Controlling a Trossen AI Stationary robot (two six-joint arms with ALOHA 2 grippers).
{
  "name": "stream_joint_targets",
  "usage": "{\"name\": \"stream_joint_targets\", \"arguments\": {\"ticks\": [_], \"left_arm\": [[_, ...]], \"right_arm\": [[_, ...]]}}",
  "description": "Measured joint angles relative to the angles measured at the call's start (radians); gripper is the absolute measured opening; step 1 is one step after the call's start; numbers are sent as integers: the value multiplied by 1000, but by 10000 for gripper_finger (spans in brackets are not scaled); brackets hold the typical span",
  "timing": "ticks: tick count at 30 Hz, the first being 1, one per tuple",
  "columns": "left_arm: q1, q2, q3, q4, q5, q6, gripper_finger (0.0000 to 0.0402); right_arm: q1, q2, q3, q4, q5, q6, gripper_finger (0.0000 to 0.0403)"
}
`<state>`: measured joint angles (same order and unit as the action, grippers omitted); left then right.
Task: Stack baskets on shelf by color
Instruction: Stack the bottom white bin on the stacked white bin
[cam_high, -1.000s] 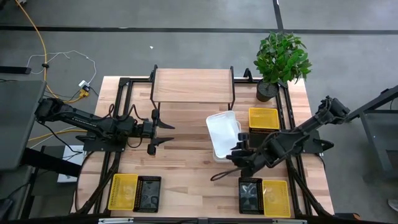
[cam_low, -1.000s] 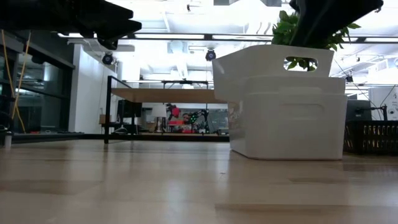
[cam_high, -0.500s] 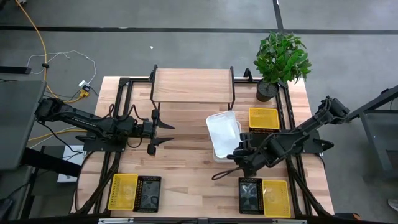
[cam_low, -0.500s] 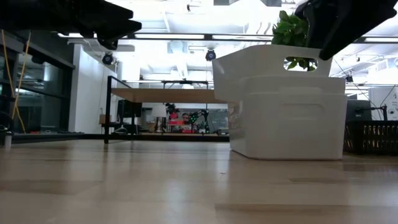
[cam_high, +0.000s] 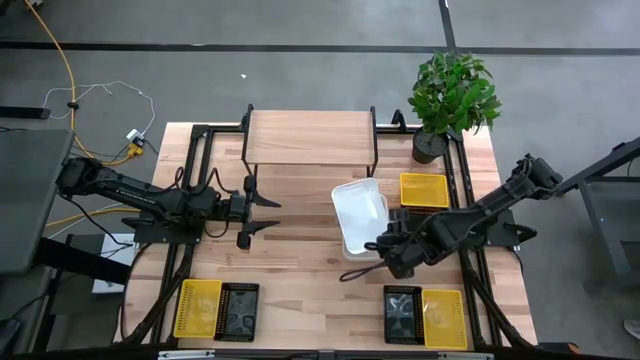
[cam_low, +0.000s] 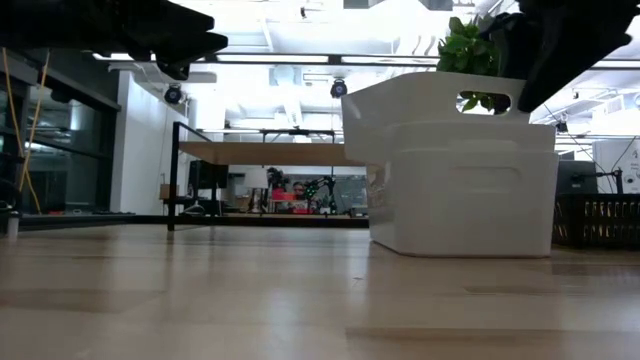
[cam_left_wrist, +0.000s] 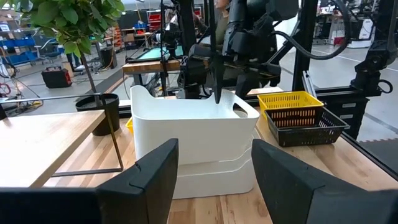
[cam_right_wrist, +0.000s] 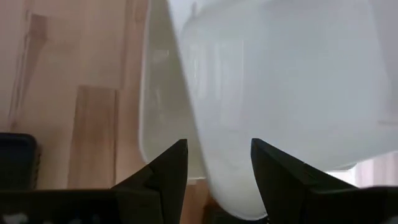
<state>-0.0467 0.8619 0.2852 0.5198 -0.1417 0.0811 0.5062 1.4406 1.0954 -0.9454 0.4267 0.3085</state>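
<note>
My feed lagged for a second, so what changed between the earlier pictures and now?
The right gripper edged in toward the near end of the stacked white baskets, fingers open, holding nothing. The baskets, the bare shelf and the left gripper, open over the table's left half, stayed put.

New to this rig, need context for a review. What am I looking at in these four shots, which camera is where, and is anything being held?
It is a robot with two dark arms at a wooden table, each ending in a two-finger gripper. One camera looks straight down, one sits at table-top height, and one rides on each wrist.

On the table: the shelf, bare on top; two nested white baskets, the upper one tilted; a yellow basket near a potted plant; and yellow and black baskets side by side at the near edge.

The right gripper is open at the white baskets' near end, holding nothing. The left gripper waits open over bare table.
</note>
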Motion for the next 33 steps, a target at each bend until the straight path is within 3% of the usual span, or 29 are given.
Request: {"name": "stream_joint_targets", "arguments": {"ticks": [12, 22, 33], "left_arm": [[0, 0, 0, 0, 0, 0, 193], [0, 0, 0, 0, 0, 0, 193], [0, 0, 0, 0, 0, 0, 193]], "right_arm": [[-24, 0, 0, 0, -39, -28, 150], [-24, 0, 21, -1, -49, -40, 8], [23, 0, 211, -9, -71, -47, 4]]}}
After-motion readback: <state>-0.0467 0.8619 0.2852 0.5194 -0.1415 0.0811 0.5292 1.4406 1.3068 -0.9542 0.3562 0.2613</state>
